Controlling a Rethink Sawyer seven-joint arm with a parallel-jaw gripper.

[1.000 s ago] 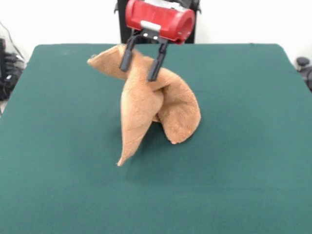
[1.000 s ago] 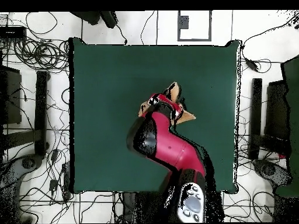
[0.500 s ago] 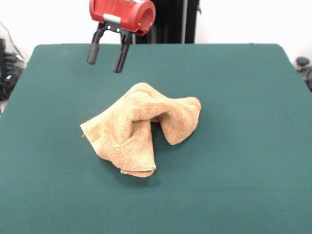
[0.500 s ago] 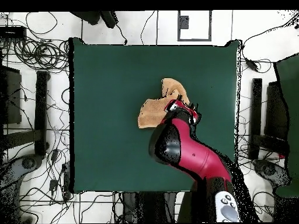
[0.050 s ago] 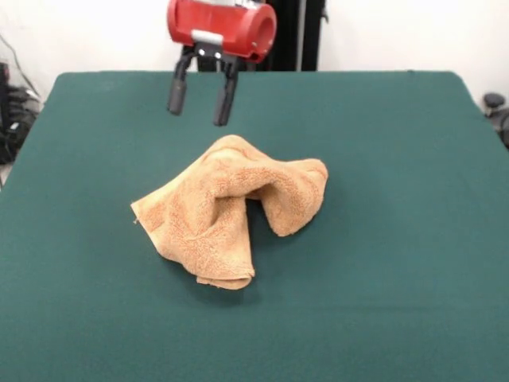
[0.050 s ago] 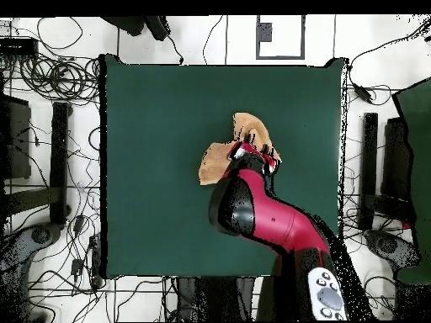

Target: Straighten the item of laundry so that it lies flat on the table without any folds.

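The table (image 5: 413,239) fills most of what I see, a broad spread of dark green cloth, far bigger than anything on it. From above, its green top (image 6: 151,151) stands among cables and stands strewn over the pale floor (image 6: 50,109).

Next in size is the red and black arm (image 6: 269,220), which reaches from the table's edge toward the middle and, from above, covers part of the cloth below it.

The towel (image 5: 231,207) lies a little left of the table's middle in the front view, a tan-orange terry heap, crumpled and folded over on itself. One lobe humps up at the right and curls under, a wider flap spreads to the left and front, and a dark hollow shows between them. From above much of it shows beyond and beside the arm.

The gripper (image 5: 198,99) hangs high above the towel, clear of it, its two black fingers (image 5: 176,94) spread apart and holding nothing.
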